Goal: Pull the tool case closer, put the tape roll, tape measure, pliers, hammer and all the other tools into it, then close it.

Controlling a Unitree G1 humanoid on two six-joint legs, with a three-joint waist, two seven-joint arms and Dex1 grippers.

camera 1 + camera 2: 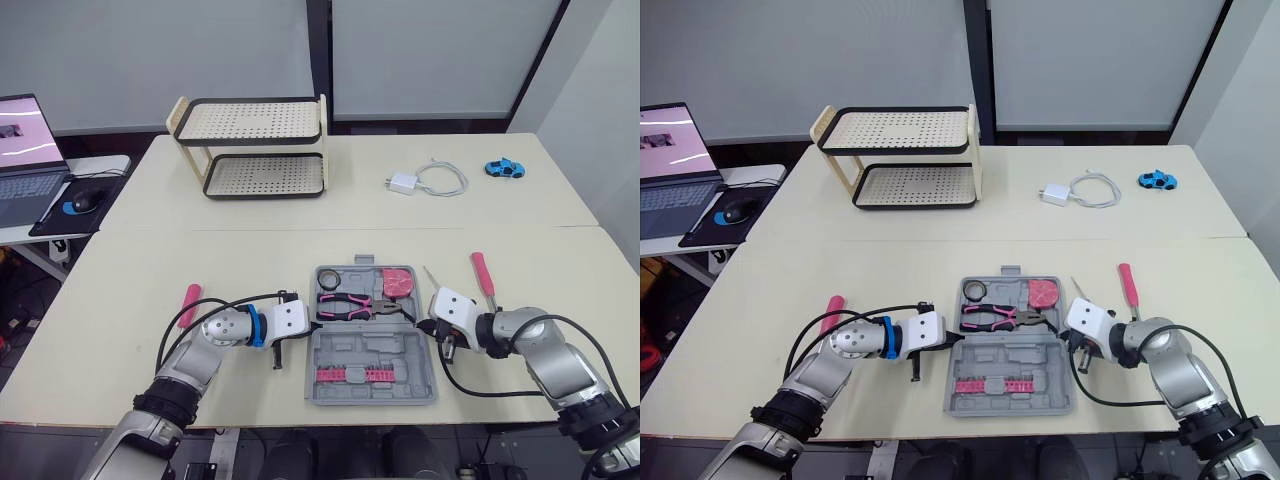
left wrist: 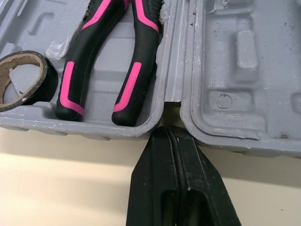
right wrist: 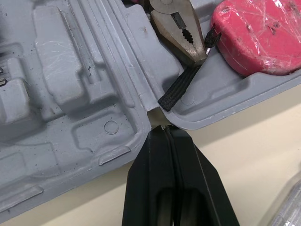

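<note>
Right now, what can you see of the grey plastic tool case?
The grey moulded-plastic tool case lies open flat on the cream table, its two halves joined by a middle hinge. The far half holds a black tape roll, pink-and-black pliers and a pink tape measure. The near half holds a pink row of bits. The shut left hand and shut right hand point into the hinge notches at its two ends, seemingly touching it.

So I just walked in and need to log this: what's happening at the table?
The robot has both hands at the open case. The pliers, tape roll and tape measure already lie in it. Both jaws are shut, tips at the hinge notch on either side. A pink-handled tool to its left and a screwdriver to its right lie on the table.
</note>
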